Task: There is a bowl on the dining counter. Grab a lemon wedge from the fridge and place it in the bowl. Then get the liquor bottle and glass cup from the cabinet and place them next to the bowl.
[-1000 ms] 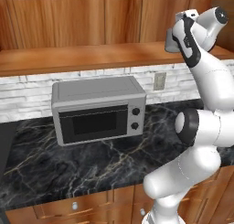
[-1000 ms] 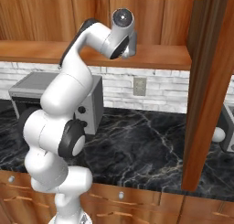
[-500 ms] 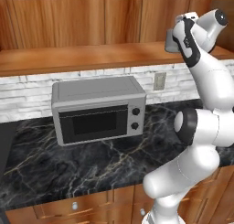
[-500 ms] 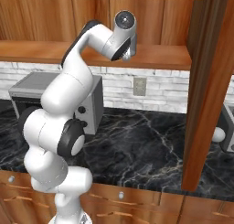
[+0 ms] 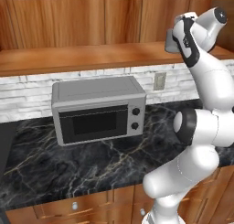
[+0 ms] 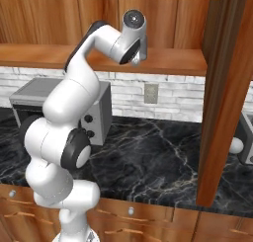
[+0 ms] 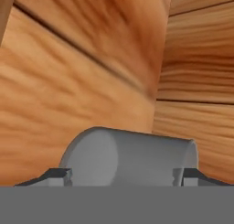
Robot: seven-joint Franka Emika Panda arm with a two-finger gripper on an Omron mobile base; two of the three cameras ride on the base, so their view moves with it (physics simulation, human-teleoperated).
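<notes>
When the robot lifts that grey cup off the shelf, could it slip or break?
The glass cup looks smooth and straight-sided, with no handle, so it might slide between the fingertips. Being glass, it would probably crack if dropped onto the marble counter. It looks small, likely light.

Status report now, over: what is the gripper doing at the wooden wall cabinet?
Gripper up at warm brown wooden wall cabinet, fingers either side of grey straight-sided glass cup. Grip not confirmed. Nothing seen blocking; grey microwave sits on the counter below.
</notes>
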